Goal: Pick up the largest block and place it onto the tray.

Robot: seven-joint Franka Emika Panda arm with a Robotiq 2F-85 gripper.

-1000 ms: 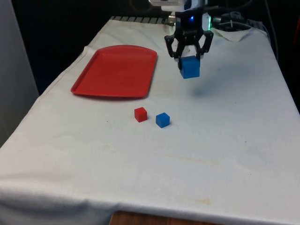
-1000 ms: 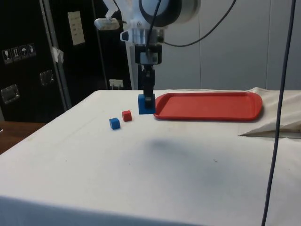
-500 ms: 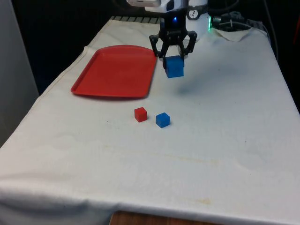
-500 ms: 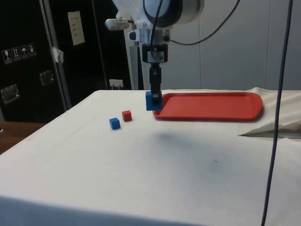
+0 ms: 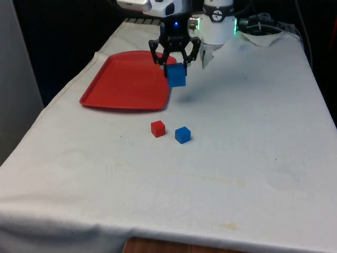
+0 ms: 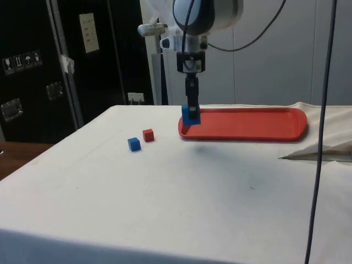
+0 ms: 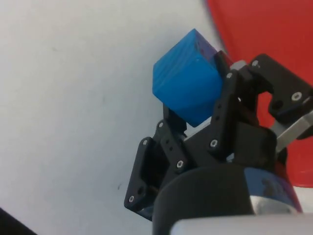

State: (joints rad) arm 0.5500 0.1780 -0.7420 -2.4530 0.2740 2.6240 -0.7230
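My gripper [image 5: 175,64] is shut on the large blue block [image 5: 176,75], which hangs in the air at the edge of the red tray [image 5: 126,80] that lies nearest the table's middle. In the side view the large blue block [image 6: 190,115] sits level with the tray's near corner [image 6: 190,132], under the gripper [image 6: 191,107]. The wrist view has the large blue block [image 7: 188,89] pinched between the fingers, with the red tray [image 7: 264,29] just beyond it. The tray holds nothing.
A small red block [image 5: 157,128] and a small blue block [image 5: 182,135] rest side by side on the white cloth, nearer the front edge than the tray. A crumpled fold of cloth [image 6: 319,148] lies at the side view's right.
The gripper has carried the large blue block toward the front view's left, from over the bare cloth to the tray's edge. The small blocks have stayed put.
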